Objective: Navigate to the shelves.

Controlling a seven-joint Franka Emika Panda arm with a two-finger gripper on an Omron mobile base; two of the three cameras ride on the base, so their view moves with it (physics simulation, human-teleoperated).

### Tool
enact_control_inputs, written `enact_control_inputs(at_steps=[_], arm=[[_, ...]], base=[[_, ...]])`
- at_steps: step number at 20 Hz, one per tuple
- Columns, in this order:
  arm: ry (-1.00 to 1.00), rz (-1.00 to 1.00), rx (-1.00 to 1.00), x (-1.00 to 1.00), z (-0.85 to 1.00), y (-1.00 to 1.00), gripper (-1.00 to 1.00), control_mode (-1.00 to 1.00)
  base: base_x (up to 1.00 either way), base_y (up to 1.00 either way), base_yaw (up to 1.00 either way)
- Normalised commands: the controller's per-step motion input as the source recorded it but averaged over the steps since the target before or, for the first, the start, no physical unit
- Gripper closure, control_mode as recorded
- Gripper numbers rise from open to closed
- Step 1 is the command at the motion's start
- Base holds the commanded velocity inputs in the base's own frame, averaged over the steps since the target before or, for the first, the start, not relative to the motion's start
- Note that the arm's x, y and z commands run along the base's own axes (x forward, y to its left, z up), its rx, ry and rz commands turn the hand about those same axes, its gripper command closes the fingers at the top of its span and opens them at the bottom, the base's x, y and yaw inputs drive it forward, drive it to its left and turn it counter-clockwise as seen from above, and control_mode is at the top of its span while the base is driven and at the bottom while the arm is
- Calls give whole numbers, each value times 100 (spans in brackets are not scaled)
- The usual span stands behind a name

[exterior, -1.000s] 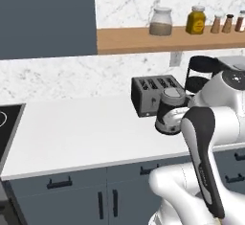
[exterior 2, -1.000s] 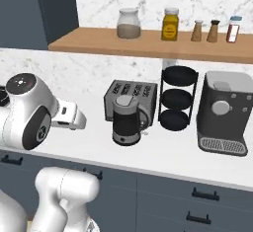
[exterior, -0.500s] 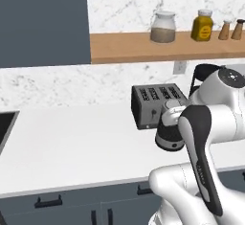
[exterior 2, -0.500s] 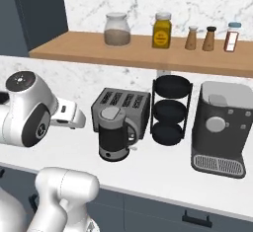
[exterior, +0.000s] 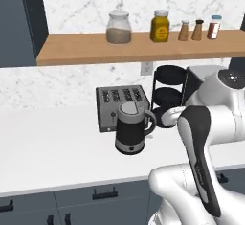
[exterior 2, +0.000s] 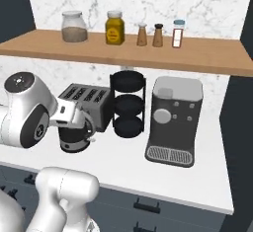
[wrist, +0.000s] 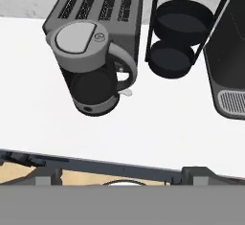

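Note:
The shelves are one long, thick plank of light brown wood point(exterior: 86, 51) fixed to the marble wall above the counter, and the plank point(exterior 2: 207, 56) spans nearly the whole width of both base views. Several jars and shakers stand on it, among them a glass jar point(exterior: 118, 28) and a yellow jar point(exterior 2: 114, 27). My gripper point(wrist: 122, 177) hangs well below the shelf, over the white counter in front of the kettle. Its fingertips point(wrist: 47, 175) stand far apart with nothing between them.
On the white counter point(exterior: 48, 152) stand a dark toaster point(exterior: 122, 105), a grey kettle point(exterior: 130, 133), a black three-tier rack point(exterior 2: 127, 105) and a coffee machine point(exterior 2: 173, 122). A dark blue-grey cabinet point(exterior: 16, 23) borders the shelf on the left, and another dark panel point(exterior 2: 245, 93) closes the right end.
The whole scene has slid left in the base views, so the base has driven right along the counter. The shelf and appliances look closer. The arm keeps its pose.

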Motion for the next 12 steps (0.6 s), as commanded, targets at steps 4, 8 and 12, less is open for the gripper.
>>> enact_control_inputs(at_steps=[4, 8, 12], arm=[[0, 0, 0, 0, 0, 0, -100, 100], [0, 0, 0, 0, 0, 0, -100, 100], [0, 0, 0, 0, 0, 0, -100, 100]], base=[[6, -94, -17], [12, -12, -44], [0, -62, -62]])
